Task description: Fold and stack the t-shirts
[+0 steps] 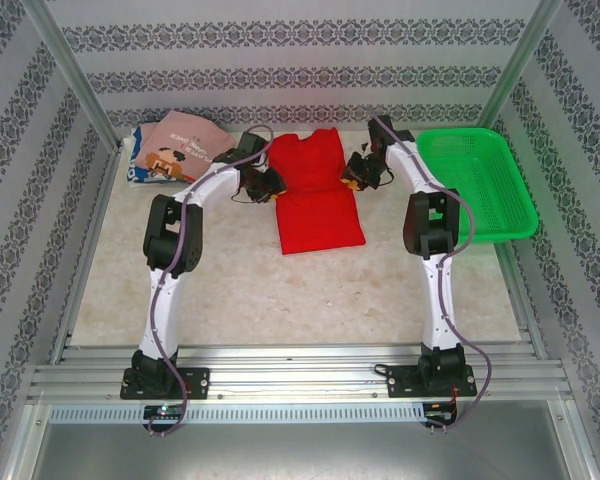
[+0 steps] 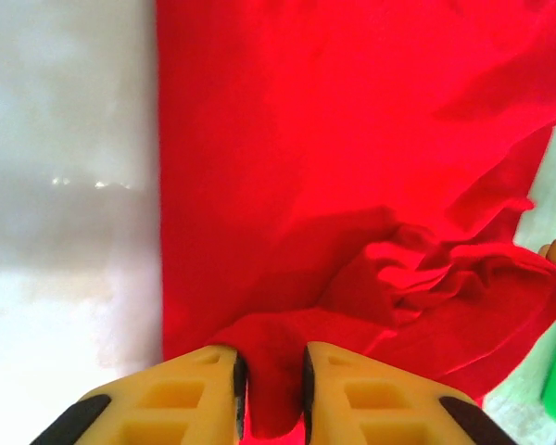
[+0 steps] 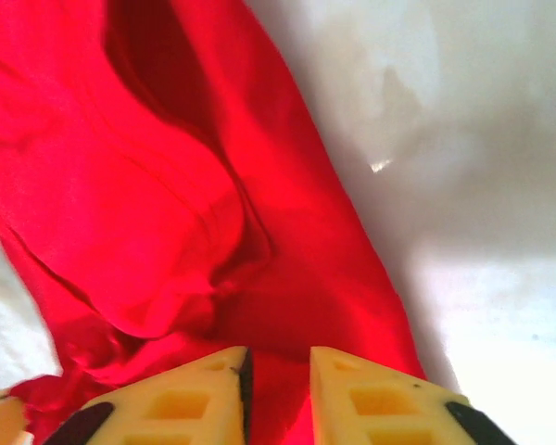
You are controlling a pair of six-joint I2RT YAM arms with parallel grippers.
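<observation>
Left arm: It goes up from its base at 7 o'clock on the top view. It bends at a black elbow, then its white forearm leans toward 1 o'clock.
Left end effector (image 1: 263, 187): It sits at the left edge of the plain bright red cloth t-shirt (image 1: 315, 200), pointing toward 3 o'clock.
Left end effector state (image 2: 273, 357): The two yellow fingers (image 2: 195, 389) stand a little apart, with a fold of the red t-shirt (image 2: 306, 167) in the gap. I cannot tell if they squeeze it or have let go.
Right arm: It goes up from its base at 5 o'clock to a black elbow. Then it leans toward 11 o'clock and bends back down at the wrist.
Right end effector (image 1: 358, 172): It sits at the right edge of the red t-shirt, pointing toward 9 o'clock.
Right end effector state (image 3: 278, 357): The yellow fingers (image 3: 371, 399) are a little apart with red cloth (image 3: 167, 185) between them. I cannot tell if they pinch it.
Red t-shirt place: It lies in the middle of the pale surface (image 1: 310, 290), toward 12 o'clock, between the two end effectors.
Red t-shirt direction: Its long side runs from 12 o'clock to 6 o'clock. The near half is a flat, neat block and the far half is bumpy.
Other shirts: A dusty-pink cloth t-shirt with a printed picture (image 1: 185, 145) lies at 10 o'clock on top of white and blue cloth (image 1: 135, 172).
Basket: A green plastic mesh basket (image 1: 520, 215) sits at 2 o'clock.
</observation>
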